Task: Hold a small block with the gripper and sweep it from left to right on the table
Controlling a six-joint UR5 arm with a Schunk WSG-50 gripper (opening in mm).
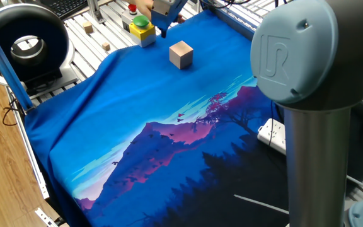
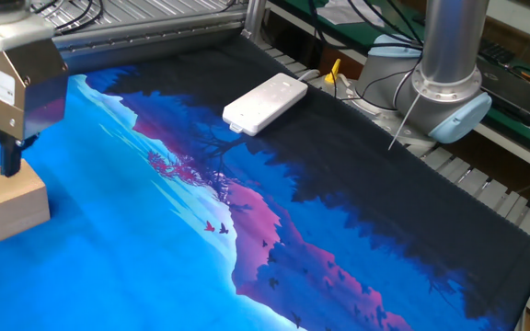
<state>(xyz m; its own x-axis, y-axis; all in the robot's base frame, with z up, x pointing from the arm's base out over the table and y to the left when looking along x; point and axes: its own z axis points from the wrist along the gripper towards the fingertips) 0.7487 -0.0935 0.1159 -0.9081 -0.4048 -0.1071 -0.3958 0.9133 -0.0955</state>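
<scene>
The small block (image 1: 181,54), a light tan wooden cube, rests on the blue cloth of the table (image 1: 137,113) near the far edge. It also shows at the left edge of the other fixed view (image 2: 9,204). The gripper (image 1: 163,31) hangs just above and behind the block, clear of it and empty. In the other fixed view the gripper (image 2: 9,165) shows one dark finger whose tip is just over the block's top. The jaws are nearly closed, with the second finger hidden.
A yellow box with a green button (image 1: 142,29) and a red button (image 1: 132,8) sit by the gripper. Tiny wooden cubes (image 1: 88,27) lie on the slats. A black ring device (image 1: 27,38) is far left. A white power strip (image 2: 265,103) lies on the cloth. The arm's column (image 2: 449,55) stands nearby.
</scene>
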